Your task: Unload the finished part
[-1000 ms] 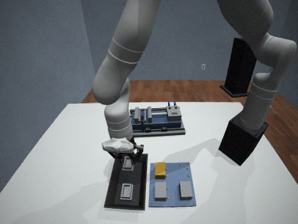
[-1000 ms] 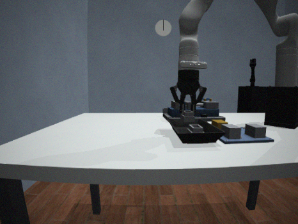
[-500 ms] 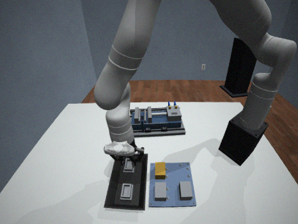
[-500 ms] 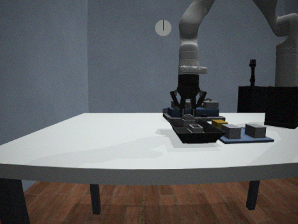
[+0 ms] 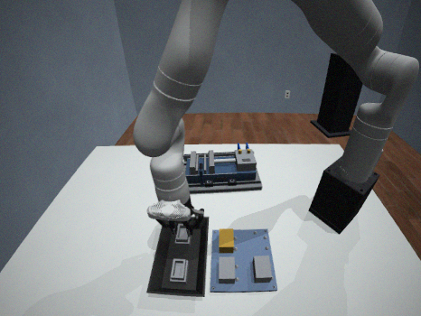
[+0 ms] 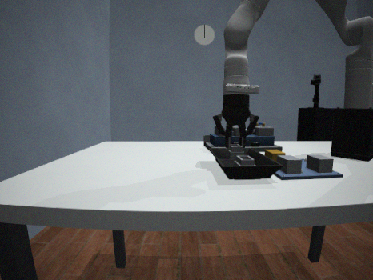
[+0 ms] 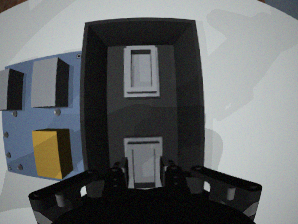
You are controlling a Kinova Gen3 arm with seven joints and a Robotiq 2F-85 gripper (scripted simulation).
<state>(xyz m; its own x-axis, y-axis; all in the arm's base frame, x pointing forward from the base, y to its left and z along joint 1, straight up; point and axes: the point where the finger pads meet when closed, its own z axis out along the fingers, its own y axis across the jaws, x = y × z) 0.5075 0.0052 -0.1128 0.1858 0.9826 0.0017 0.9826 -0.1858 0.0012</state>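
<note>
My gripper is shut on the finished part, a grey block with a pocket on top. It holds the part low inside the far end of the black outfeed tray. A second grey pocketed block lies in the tray's near end, apart from the held one. The blue vise stands behind the tray with empty jaws.
A blue fixture plate lies right of the tray with a yellow block and two grey blocks. The arm's black base stands at the table's right.
</note>
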